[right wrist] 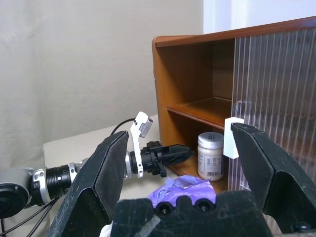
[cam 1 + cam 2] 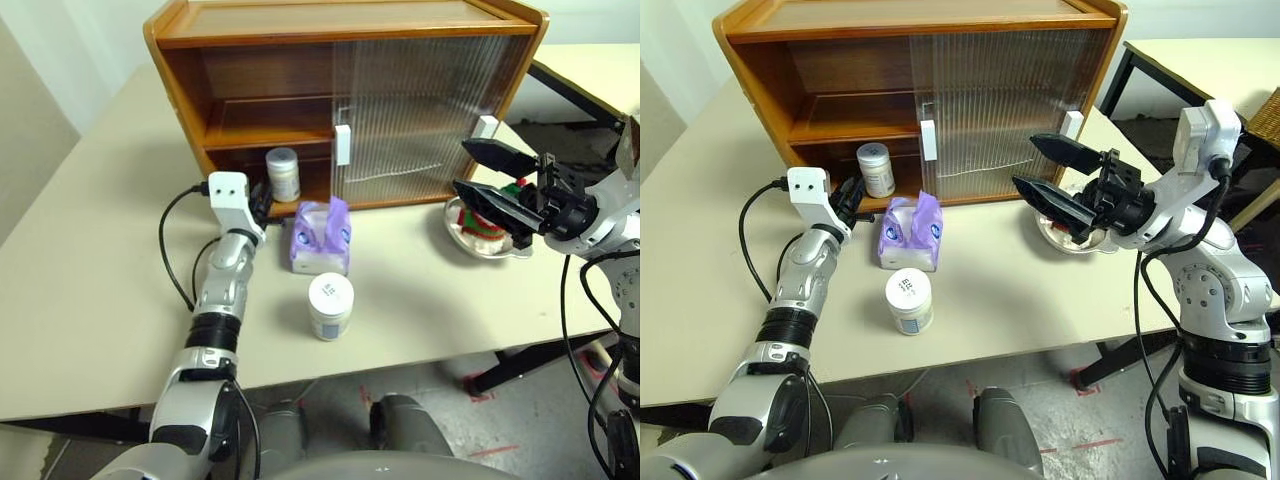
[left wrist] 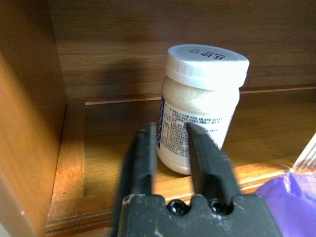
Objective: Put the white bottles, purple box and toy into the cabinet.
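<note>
One white bottle (image 2: 283, 173) stands on the bottom floor of the cabinet (image 2: 250, 30), in its open left half. My left gripper (image 2: 262, 205) is level at the cabinet's front edge, open and empty, its fingertips (image 3: 148, 131) just short of that bottle (image 3: 202, 103). The other white bottle (image 2: 330, 305) stands on the table near the front edge. The purple box (image 2: 320, 236) sits between it and the cabinet. Over the toy (image 2: 490, 222), which lies in a metal dish (image 2: 470, 240), my right gripper (image 2: 465, 167) hangs open and empty.
The ribbed sliding door (image 2: 420, 110) with its white handle (image 2: 343, 144) covers the cabinet's right half. A black cable (image 2: 175, 250) loops on the table beside my left arm. The table's front edge runs just in front of the nearer bottle.
</note>
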`<action>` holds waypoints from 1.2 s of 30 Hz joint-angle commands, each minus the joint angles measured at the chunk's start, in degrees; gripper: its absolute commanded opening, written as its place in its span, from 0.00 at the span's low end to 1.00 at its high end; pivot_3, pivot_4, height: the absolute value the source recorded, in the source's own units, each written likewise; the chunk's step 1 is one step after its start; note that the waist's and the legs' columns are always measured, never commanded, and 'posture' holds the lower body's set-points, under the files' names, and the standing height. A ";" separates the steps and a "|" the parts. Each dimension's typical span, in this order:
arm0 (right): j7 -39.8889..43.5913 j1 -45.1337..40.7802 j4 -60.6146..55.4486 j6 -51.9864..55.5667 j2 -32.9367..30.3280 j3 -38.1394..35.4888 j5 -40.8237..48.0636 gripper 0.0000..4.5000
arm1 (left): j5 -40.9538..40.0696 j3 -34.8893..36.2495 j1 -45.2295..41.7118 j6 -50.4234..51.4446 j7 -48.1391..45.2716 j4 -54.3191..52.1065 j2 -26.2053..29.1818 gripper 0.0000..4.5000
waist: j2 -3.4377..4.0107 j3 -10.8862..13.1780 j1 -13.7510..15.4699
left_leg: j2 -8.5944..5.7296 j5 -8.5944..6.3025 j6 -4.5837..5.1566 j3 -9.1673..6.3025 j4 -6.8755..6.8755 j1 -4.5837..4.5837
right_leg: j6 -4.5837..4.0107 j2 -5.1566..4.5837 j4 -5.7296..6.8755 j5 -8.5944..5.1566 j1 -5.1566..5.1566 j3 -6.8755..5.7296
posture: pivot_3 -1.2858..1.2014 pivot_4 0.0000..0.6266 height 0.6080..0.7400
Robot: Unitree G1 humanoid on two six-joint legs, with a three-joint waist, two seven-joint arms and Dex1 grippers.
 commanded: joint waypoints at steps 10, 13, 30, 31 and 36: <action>-0.15 0.70 -0.55 -0.01 -0.93 -0.85 0.22 1.00 | 1.61 1.14 -6.93 -4.96 4.98 12.37 2.08 0.01 | -0.02 0.00 0.09 | 0.00 0.00 0.00 0.01 0.00 -0.02 | 0.00 -0.01 -0.03 0.01 0.00 0.00 | 0.50 0.00 1.00; -0.30 0.72 -0.70 0.12 -1.06 -0.94 0.33 1.00 | 1.88 0.96 -9.77 -6.40 5.60 16.64 1.78 0.01 | -0.03 0.00 0.09 | -0.05 -0.01 -0.02 0.01 0.00 -0.03 | 0.01 -0.01 -0.04 0.01 0.01 0.00 | 0.49 0.00 1.00; -1.57 1.07 -2.16 0.40 -1.35 -0.98 0.77 1.00 | 3.78 -0.15 -18.83 -11.33 7.96 31.97 -0.55 0.01 | -0.04 0.00 -0.03 | -0.14 -0.01 -0.17 0.01 0.00 -0.04 | 0.17 0.00 -0.06 0.06 0.00 -0.04 | 0.48 0.00 1.00; -1.66 1.06 -2.25 0.43 -1.33 -0.96 0.79 1.00 | 3.80 -0.21 -19.19 -11.36 7.83 32.55 -0.71 0.01 | -0.04 0.00 -0.06 | -0.15 -0.01 -0.17 0.01 0.00 -0.04 | 0.17 0.00 -0.06 0.06 0.00 -0.04 | 0.48 0.00 1.00; -1.86 1.37 -2.68 0.55 -1.53 -1.23 1.02 1.00 | 4.15 -0.44 -20.99 -11.67 7.87 34.98 -1.28 0.01 | -0.04 0.00 -0.16 | -0.15 -0.01 -0.17 0.01 0.00 -0.06 | 0.17 0.01 -0.11 0.06 -0.01 -0.03 | 0.48 0.00 1.00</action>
